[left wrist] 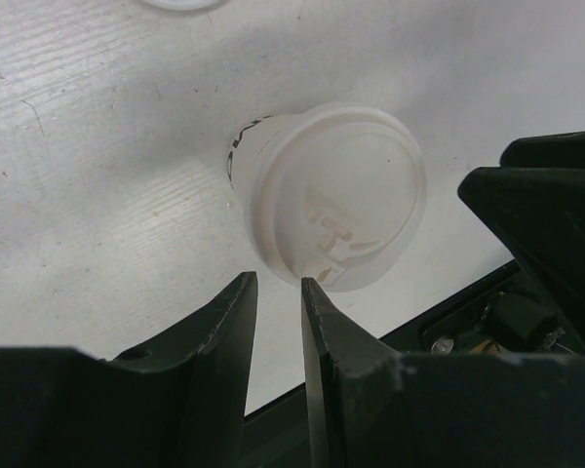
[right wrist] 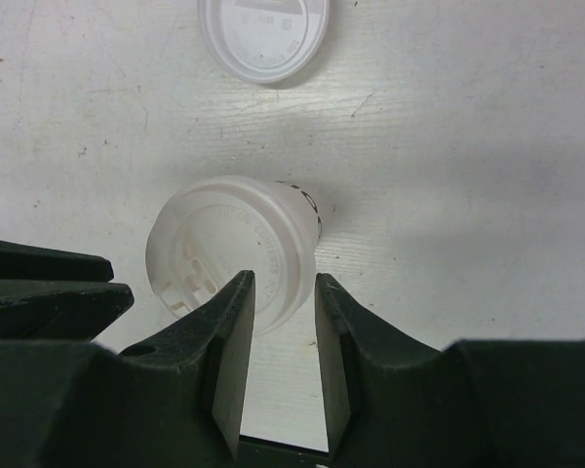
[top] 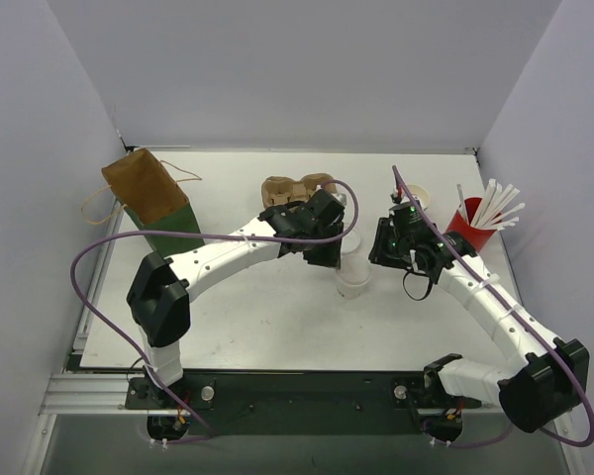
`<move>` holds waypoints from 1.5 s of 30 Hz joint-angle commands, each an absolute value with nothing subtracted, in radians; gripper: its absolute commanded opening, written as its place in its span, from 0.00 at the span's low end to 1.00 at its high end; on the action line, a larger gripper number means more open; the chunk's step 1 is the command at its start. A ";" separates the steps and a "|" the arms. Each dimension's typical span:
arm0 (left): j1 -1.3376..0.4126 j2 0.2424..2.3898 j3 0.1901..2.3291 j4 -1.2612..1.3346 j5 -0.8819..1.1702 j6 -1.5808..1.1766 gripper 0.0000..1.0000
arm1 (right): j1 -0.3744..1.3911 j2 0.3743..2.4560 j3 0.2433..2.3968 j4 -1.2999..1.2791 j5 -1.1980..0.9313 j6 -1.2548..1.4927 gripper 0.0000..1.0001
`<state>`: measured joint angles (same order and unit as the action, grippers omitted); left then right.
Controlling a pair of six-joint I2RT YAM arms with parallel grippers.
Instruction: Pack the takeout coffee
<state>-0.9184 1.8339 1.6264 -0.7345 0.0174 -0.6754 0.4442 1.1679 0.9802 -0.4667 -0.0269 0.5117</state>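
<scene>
One white paper cup [top: 353, 265] with a white lid on it stands on the table between my two grippers. It shows in the left wrist view [left wrist: 322, 195] and the right wrist view [right wrist: 236, 249]. My left gripper [top: 327, 252] hovers just left of it [left wrist: 278, 283], jaws a narrow gap apart and empty. My right gripper [top: 396, 245] hovers just right of it [right wrist: 283, 283], jaws a narrow gap apart and empty. A second white cup with a tan inside [top: 419, 194] stands behind the right gripper, partly hidden.
A brown pulp cup carrier [top: 295, 188] lies behind the left gripper. A brown and green paper bag [top: 153, 198] stands open at the back left. A red cup of white straws [top: 472, 223] stands at the right. A loose white lid [right wrist: 263, 34] lies near the cup.
</scene>
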 commanded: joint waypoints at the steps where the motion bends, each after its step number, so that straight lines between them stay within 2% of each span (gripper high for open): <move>1: -0.919 1.831 1.635 -0.644 0.055 -0.706 0.35 | 0.437 1.187 1.011 -0.448 -0.041 0.480 0.27; 21: -0.930 1.891 1.637 -0.652 0.038 -0.696 0.34 | 0.440 1.210 0.956 -0.410 -0.057 0.508 0.27; 29: -0.933 1.908 1.664 -0.675 0.014 -0.666 0.25 | 0.439 1.192 0.991 -0.431 -0.045 0.489 0.27; 34: -0.937 1.924 1.697 -0.699 0.008 -0.643 0.24 | 0.439 1.189 1.005 -0.446 -0.034 0.483 0.26; 45: -0.942 1.942 1.712 -0.712 0.008 -0.632 0.24 | 0.449 1.239 0.825 -0.354 -0.058 0.563 0.16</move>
